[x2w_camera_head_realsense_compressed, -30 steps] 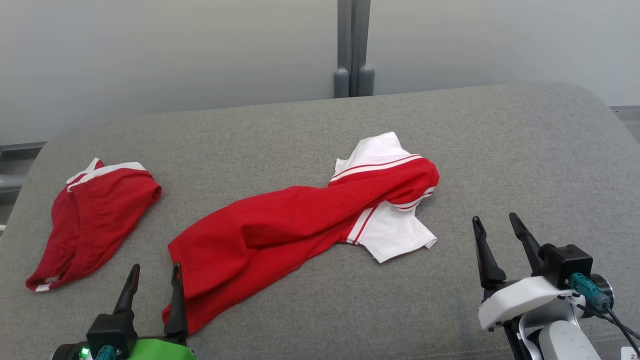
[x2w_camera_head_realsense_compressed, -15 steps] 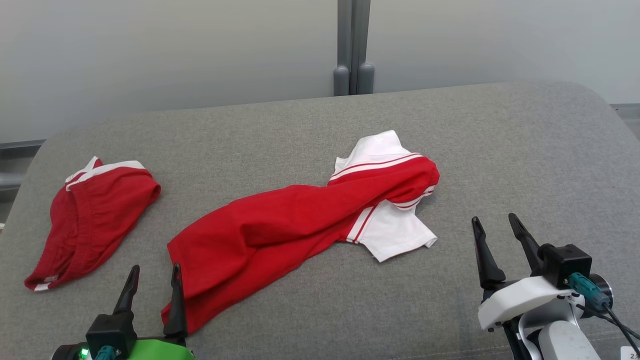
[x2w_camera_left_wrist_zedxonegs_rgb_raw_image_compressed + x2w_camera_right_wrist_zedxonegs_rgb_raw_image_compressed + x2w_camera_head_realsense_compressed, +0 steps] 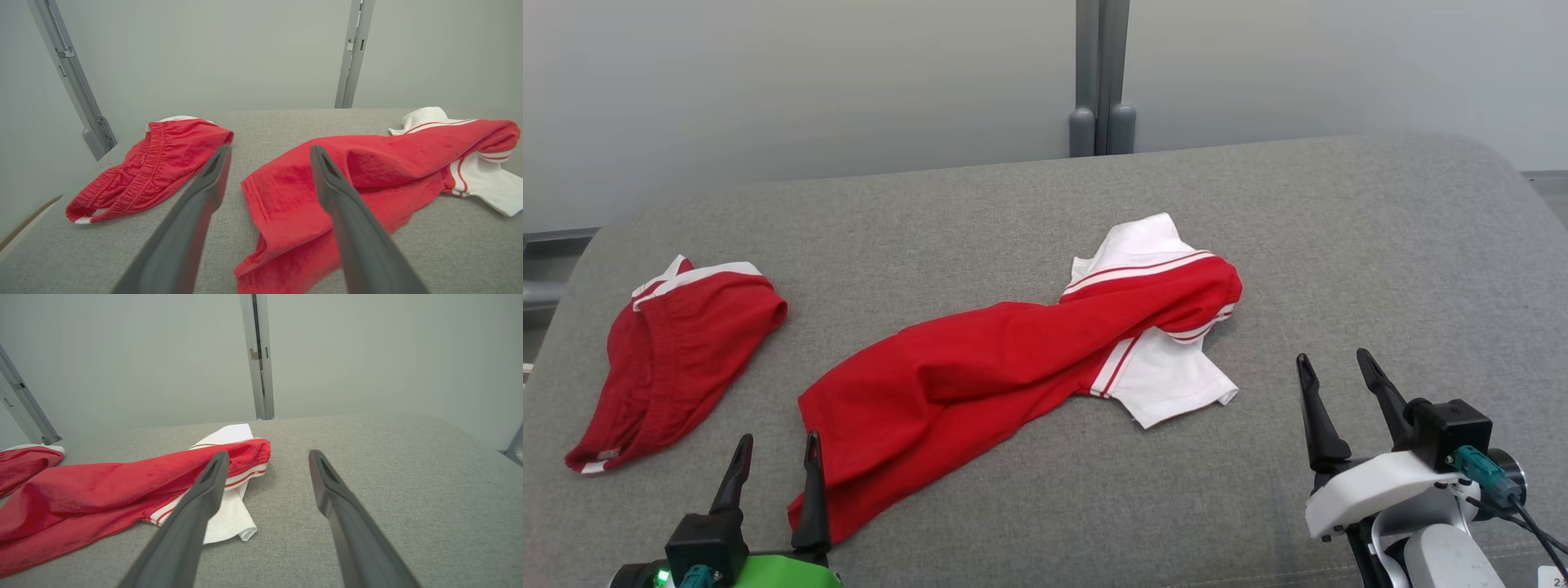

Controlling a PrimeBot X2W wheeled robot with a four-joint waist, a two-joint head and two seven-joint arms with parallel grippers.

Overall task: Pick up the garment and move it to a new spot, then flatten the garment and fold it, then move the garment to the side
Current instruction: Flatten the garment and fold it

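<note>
A red garment with white sleeves and red-white stripes (image 3: 980, 376) lies crumpled and twisted across the middle of the grey padded surface (image 3: 1339, 245). It also shows in the left wrist view (image 3: 367, 175) and the right wrist view (image 3: 102, 490). My left gripper (image 3: 778, 443) stands open at the lower left, its fingertips beside the garment's red hem and holding nothing. At the lower right my right gripper (image 3: 1331, 359) is open and empty, apart from the white sleeve, which lies to its left.
Red shorts with a white band (image 3: 670, 351) lie bunched at the far left of the surface, seen too in the left wrist view (image 3: 151, 163). A grey post (image 3: 1099, 77) rises behind the surface against a pale wall. Bare grey cloth stretches to the right.
</note>
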